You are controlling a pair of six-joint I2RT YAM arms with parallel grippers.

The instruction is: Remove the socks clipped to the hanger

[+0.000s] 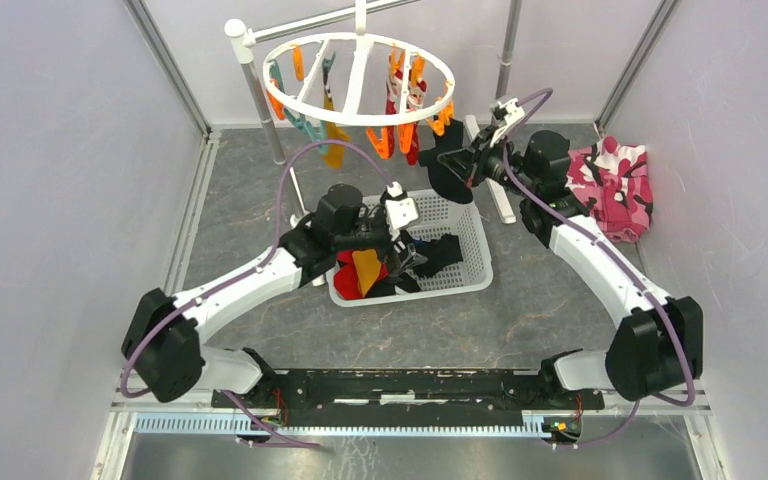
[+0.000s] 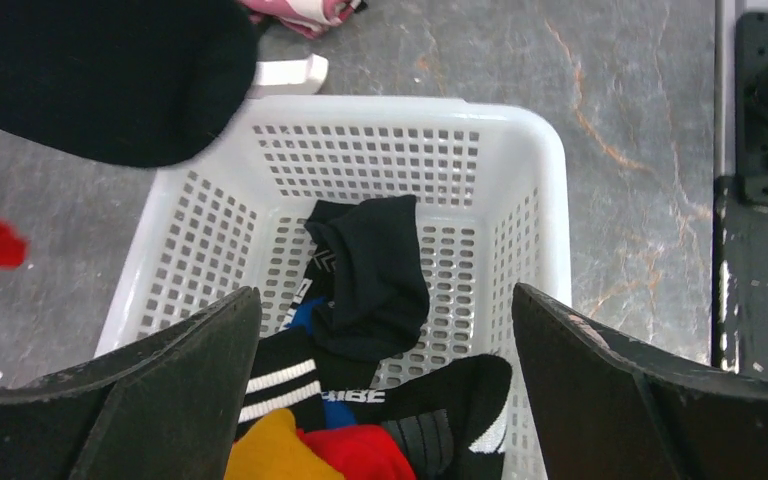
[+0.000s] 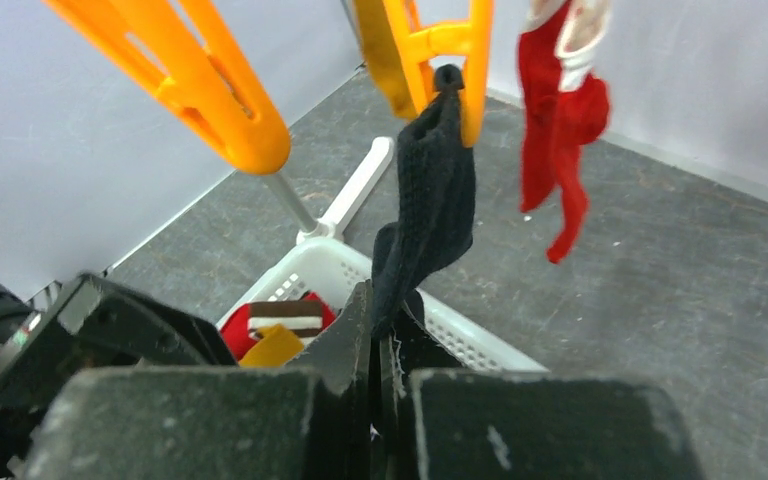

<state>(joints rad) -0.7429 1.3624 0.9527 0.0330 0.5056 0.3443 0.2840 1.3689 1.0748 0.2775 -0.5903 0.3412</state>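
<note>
R gripper [image 3: 385, 330] clenched on black sock [image 3: 430, 200], far-right orange clip [image 3: 430, 60]; L gripper [image 2: 385, 300] splayed, empty. We risk tipping hanger [image 1: 356, 80] if clip holds.

One hanger [image 1: 357, 75], several socks [image 3: 557, 120] clipped on it, one basket [image 1: 468, 235], one pink camouflage cloth [image 1: 615, 190]

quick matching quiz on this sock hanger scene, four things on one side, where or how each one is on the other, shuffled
Things:
1. left gripper
2. right gripper
3. red sock
4. pink camouflage cloth

Place or state:
a. lying on the table, to the right of the basket
b. jaws open above the basket
c. hanging from the hanger, free of both grippers
d. jaws shut on the black sock that hangs from an orange clip

Pairs: 1-b, 2-d, 3-c, 4-a
</note>
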